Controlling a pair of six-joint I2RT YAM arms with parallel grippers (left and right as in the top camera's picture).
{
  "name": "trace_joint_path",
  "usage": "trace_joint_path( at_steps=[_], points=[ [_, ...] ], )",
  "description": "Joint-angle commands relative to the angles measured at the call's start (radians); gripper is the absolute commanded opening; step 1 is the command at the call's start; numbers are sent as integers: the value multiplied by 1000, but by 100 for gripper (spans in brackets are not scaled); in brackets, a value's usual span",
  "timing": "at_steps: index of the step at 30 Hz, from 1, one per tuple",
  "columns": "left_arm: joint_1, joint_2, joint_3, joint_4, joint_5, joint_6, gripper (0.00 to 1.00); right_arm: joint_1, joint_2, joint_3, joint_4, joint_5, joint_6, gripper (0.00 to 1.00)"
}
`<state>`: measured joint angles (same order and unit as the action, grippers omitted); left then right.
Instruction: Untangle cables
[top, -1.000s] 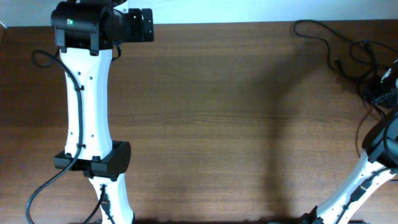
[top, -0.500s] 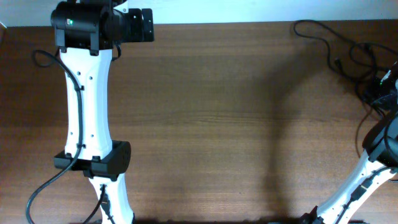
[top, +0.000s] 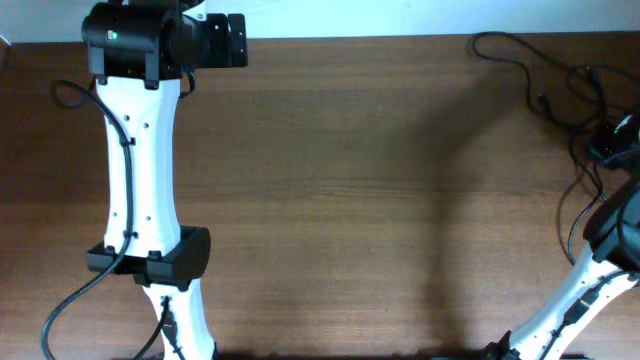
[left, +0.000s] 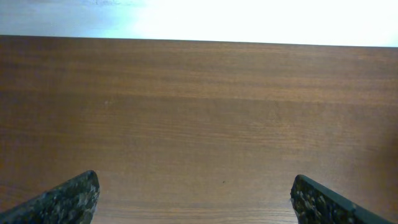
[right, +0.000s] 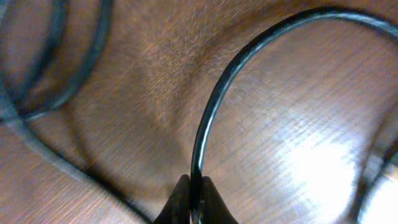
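The thin black cables (top: 545, 78) lie in loose loops at the table's far right corner in the overhead view. My right gripper (top: 612, 140) is among them near the right edge. In the right wrist view its jaws (right: 194, 202) are shut on one black cable (right: 214, 106), which curves up and to the right; other blurred cable loops (right: 74, 68) lie at the left. My left gripper (left: 196, 199) is open and empty over bare wood at the table's far left edge, its arm (top: 140, 150) stretched along the left side.
The brown wooden table (top: 350, 200) ends at a white wall along its far edge (left: 199, 38). The right arm's white links (top: 580, 290) rise from the front right corner.
My right gripper has hardly shifted, but nearby cable loops have moved a little. The left arm has not moved.
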<state>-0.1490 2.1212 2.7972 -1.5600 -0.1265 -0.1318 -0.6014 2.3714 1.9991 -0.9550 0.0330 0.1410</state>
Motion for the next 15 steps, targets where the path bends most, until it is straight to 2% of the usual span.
trace_joint_path(
  at_steps=[1,5,8,11,15],
  points=[
    [3,0,1,3,7,-12,99,6,-190,49,-32,2,45,4],
    [3,0,1,6,7,-12,99,5,-254,49,-105,6,198,4],
    [3,0,1,10,6,-11,99,5,-261,49,-175,56,425,4],
    [3,0,1,14,6,-8,99,6,-267,49,-144,42,424,4],
    [3,0,1,45,6,-5,99,3,-299,91,-18,27,341,4]
  ],
)
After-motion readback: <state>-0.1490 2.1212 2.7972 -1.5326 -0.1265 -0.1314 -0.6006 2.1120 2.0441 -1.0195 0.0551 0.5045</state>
